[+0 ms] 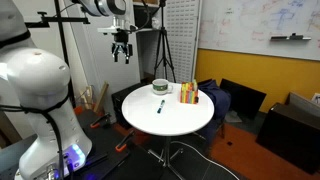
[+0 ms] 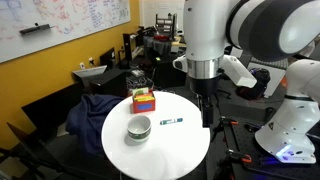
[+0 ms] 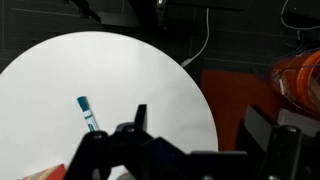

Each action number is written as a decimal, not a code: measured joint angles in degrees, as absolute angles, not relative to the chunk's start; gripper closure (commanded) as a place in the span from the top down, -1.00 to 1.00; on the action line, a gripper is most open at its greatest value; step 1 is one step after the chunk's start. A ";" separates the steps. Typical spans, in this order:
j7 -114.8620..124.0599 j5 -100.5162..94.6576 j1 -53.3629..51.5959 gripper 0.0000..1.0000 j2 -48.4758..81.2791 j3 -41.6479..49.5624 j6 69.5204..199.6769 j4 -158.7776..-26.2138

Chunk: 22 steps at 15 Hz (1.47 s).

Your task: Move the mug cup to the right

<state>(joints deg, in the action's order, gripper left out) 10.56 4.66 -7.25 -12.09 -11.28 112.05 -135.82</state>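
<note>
The mug cup (image 1: pixel 160 87) is a small squat pale green-grey cup standing on the round white table (image 1: pixel 185 120); it also shows in an exterior view (image 2: pixel 139 127). Beside it are a red-orange-yellow striped block (image 1: pixel 188 94) (image 2: pixel 145 100) and a thin dark pen (image 1: pixel 160 105) (image 2: pixel 172 122) (image 3: pixel 88 113). My gripper (image 1: pixel 122 48) (image 2: pixel 206 108) hangs well above the table, off to the side of the mug, open and empty. In the wrist view its jaws (image 3: pixel 205 130) are spread over the table's edge. The mug is mostly out of the wrist view.
A chair draped with blue cloth (image 2: pixel 95 108) stands close to the table. A tripod (image 1: pixel 163 45) stands behind it, and black chairs (image 1: pixel 240 98) are nearby. An orange object (image 3: pixel 298 80) lies on the floor beyond the table edge.
</note>
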 measured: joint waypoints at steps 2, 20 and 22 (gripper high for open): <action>10.56 4.66 -7.25 1.00 -12.09 -11.28 112.05 -135.82; 11.75 -7.98 -6.07 1.00 -7.12 -10.55 133.24 -135.97; 11.75 -11.44 -5.56 1.00 -5.15 -10.10 136.77 -135.85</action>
<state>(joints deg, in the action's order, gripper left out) 11.75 -11.44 -5.56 -5.15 -10.10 136.77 -135.85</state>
